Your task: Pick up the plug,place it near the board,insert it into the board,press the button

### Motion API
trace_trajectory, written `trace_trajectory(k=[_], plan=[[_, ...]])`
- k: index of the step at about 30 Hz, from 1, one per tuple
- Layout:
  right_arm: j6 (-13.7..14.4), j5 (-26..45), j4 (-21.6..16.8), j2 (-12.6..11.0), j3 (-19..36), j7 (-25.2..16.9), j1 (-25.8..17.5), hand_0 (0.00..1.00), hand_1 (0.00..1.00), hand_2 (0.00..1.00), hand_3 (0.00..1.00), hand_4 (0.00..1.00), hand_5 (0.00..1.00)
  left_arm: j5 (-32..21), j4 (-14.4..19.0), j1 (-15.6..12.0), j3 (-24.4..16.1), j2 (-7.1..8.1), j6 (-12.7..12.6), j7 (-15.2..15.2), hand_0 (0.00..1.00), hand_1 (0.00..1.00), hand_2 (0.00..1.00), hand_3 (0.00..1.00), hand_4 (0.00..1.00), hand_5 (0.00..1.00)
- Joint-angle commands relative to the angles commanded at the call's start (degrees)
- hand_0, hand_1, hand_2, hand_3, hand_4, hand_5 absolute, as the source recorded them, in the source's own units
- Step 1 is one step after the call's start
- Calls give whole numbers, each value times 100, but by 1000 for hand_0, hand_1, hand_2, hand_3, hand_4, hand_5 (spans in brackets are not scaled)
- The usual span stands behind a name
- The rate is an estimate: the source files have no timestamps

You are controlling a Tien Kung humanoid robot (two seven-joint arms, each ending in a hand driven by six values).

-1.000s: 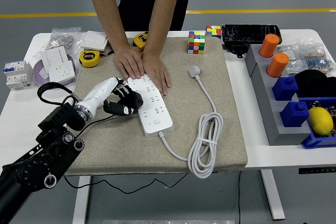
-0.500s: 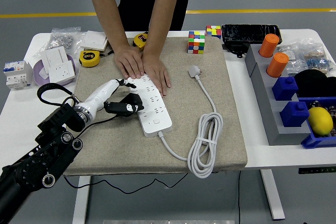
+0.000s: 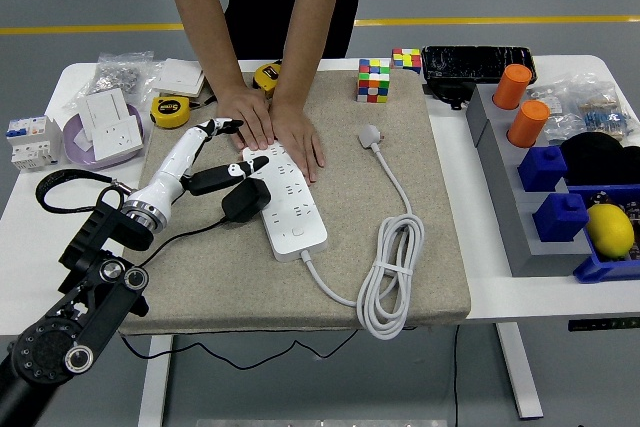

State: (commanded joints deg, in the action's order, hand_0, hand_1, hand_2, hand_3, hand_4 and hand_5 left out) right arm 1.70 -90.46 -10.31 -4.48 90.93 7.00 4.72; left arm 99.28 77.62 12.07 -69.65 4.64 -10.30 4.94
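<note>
Plug (image 3: pixel 245 201): black, chunky, rounded body, thin black cable trailing down-left off it toward the arm. Sat at the left long edge of the board (image 3: pixel 284 198), touching or partly over it; can't tell whether prongs were in a socket.

Board: white multi-socket power strip, lying on the tan mat (image 3: pixel 330 277) on the white worktop (image 3: pixel 40 207). Long axis ran diagonal, far-left to near-right; near end carried the button and a white cord (image 3: pixel 395 262) coiled at mat's near right, ending in a white plug (image 3: pixel 372 135) further back.

Left hand (image 3: pixel 205 162): fingers loosely spread, holding nothing; thumb and a finger tip lay just above the plug, others pointed toward the person's hands.

Vs 0.5 s earlier: hand had been curled around the plug; now lifted up and back, plug left alone at the board edge. Forearm had swung further left. Board, cord unchanged.

Person at far side: both hands (image 3: pixel 270 127) flat, pressing the board's far end.

Plug's body pointed roughly toward the board, cable end away from it; long axis hard to judge.

Right arm not seen.
</note>
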Motion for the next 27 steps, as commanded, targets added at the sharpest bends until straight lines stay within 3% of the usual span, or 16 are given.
trace_trajectory(k=[2, 3, 9, 17, 27], plan=[[-2, -8, 0, 4, 14, 0, -11, 836, 728, 724, 765, 998, 974, -143, 409, -297, 84, 30, -413, 113, 903, 941, 894, 850, 998, 998], [-3, -10, 0, 5, 20, 0, -12, 836, 728, 724, 765, 998, 974, -172, 545, -404, 128, 50, -504, 150, 903, 941, 894, 850, 998, 998], [6, 41, 0, 18, 13, -12, -7, 836, 728, 724, 765, 998, 974, -84, 1108, -933, 336, 150, -483, 240, 927, 938, 899, 849, 998, 998], [13, 91, 0, 25, -26, -26, 14, 836, 728, 724, 765, 998, 974, 0, 1056, -1083, 596, 193, -345, 252, 945, 937, 896, 847, 998, 998], [3, 15, 0, 28, 53, -10, -22, 837, 728, 724, 765, 998, 971, -8, 789, -1030, 796, 185, -262, 253, 949, 930, 880, 841, 998, 998]])
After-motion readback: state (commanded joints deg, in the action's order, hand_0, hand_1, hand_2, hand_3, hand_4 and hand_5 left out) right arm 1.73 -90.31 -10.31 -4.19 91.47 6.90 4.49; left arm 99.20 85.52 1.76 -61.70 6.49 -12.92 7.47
